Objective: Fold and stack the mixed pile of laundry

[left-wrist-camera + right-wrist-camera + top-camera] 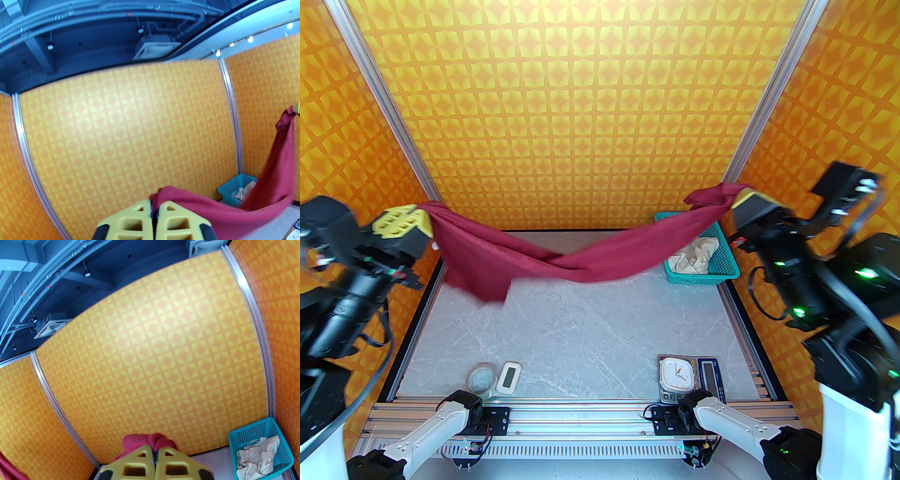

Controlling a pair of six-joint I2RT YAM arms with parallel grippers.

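Dark red shirt (562,262), cream shorts (693,255), teal basket (724,262).

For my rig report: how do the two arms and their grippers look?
The left gripper and right gripper have pale yellow fingers with rectangular hollow pockets, on black bodies. Each arm has a white link near its base, then black links and joints. Black cables loop beside the wrists. Small green lights glow on the right arm.
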